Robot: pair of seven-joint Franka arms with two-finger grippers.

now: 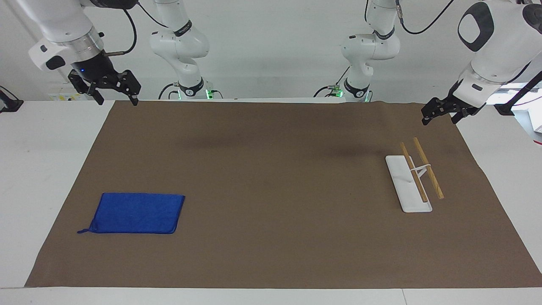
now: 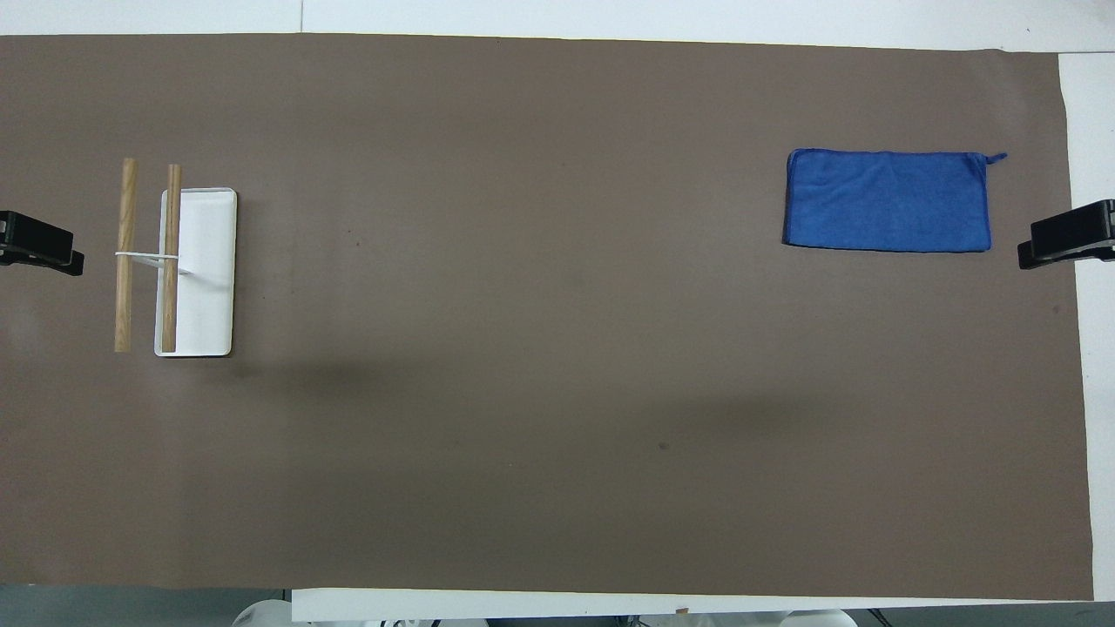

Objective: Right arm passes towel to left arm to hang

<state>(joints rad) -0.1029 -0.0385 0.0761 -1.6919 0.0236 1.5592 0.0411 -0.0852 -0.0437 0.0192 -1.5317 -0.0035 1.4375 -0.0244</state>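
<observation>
The blue towel (image 1: pixel 135 213) lies flat and folded on the brown mat, toward the right arm's end of the table, with its loop tag (image 1: pixel 82 231) at the corner farthest from the robots. It also shows in the overhead view (image 2: pixel 887 202). My right gripper (image 1: pixel 115 94) hangs open and empty in the air over the mat's edge at that end; its tip shows in the overhead view (image 2: pixel 1067 235). My left gripper (image 1: pixel 439 116) hangs open and empty over the mat's edge at the left arm's end, above and beside the rack; it also shows in the overhead view (image 2: pixel 39 248).
A towel rack with a white base (image 1: pixel 408 184) and two wooden rods (image 1: pixel 428 168) stands toward the left arm's end; it shows in the overhead view too (image 2: pixel 199 272). The brown mat (image 1: pixel 271 190) covers most of the white table.
</observation>
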